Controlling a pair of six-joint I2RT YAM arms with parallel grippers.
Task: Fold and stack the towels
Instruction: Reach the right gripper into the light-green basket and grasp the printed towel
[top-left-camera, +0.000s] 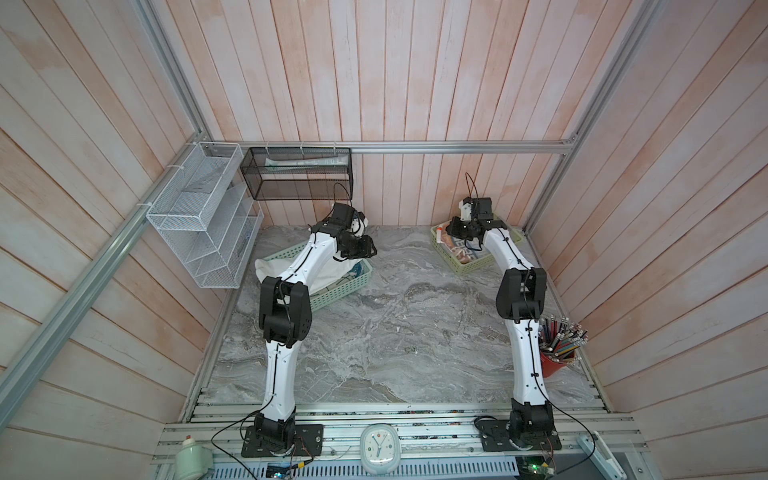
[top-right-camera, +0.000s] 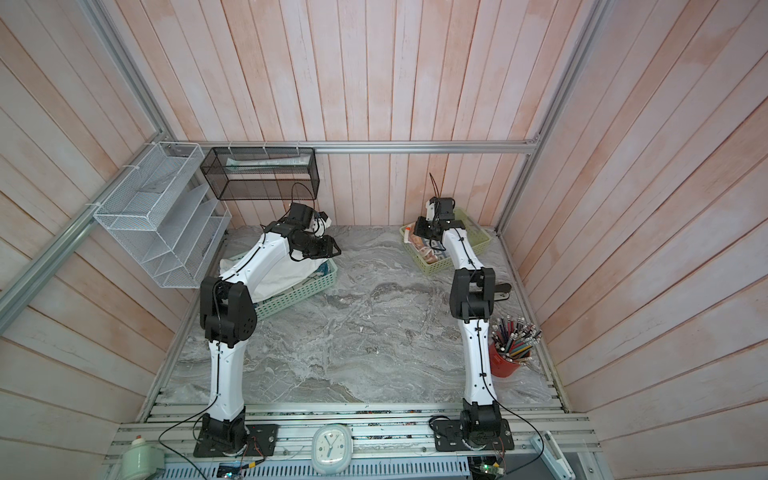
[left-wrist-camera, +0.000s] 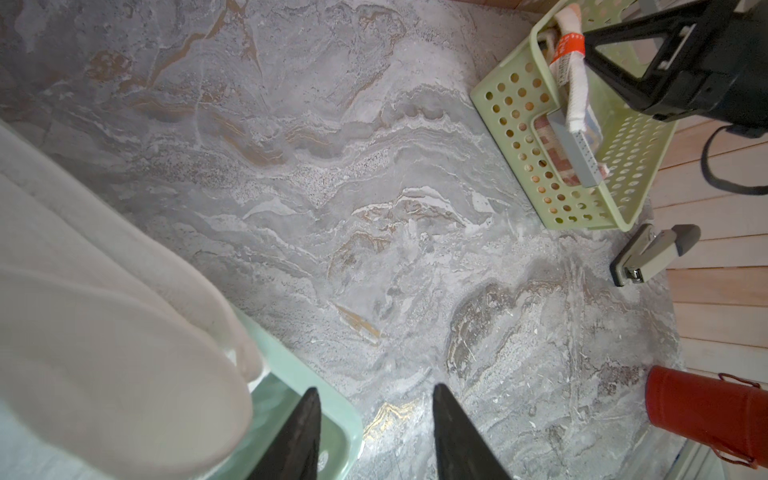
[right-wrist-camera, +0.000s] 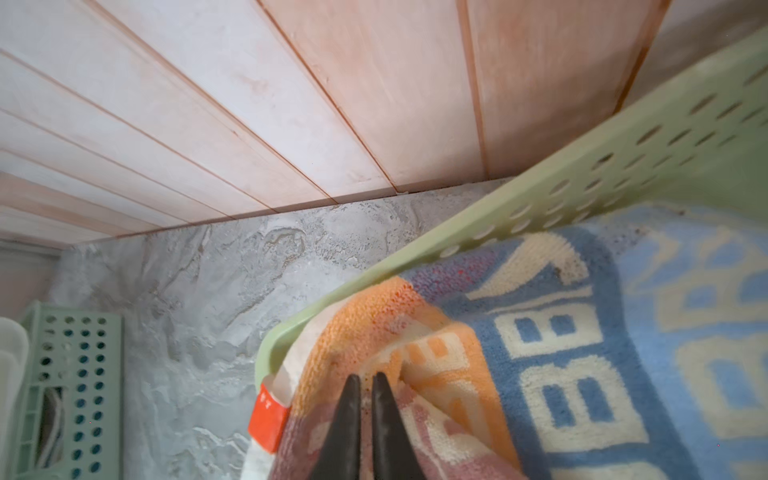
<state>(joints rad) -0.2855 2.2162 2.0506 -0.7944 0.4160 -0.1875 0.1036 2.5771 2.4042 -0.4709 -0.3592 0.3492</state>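
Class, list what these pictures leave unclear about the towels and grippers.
Both top views: the left arm covers much of the white towel.
Right wrist view: the picture's edge cuts off the lettering on the striped towel.
Right wrist view: whether the shut right gripper pinches cloth; its tips hide that.

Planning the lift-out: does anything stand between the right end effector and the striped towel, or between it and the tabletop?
No: the right end effector is shut on the striped towel. Only the towel and the basket floor separate it from the tabletop.
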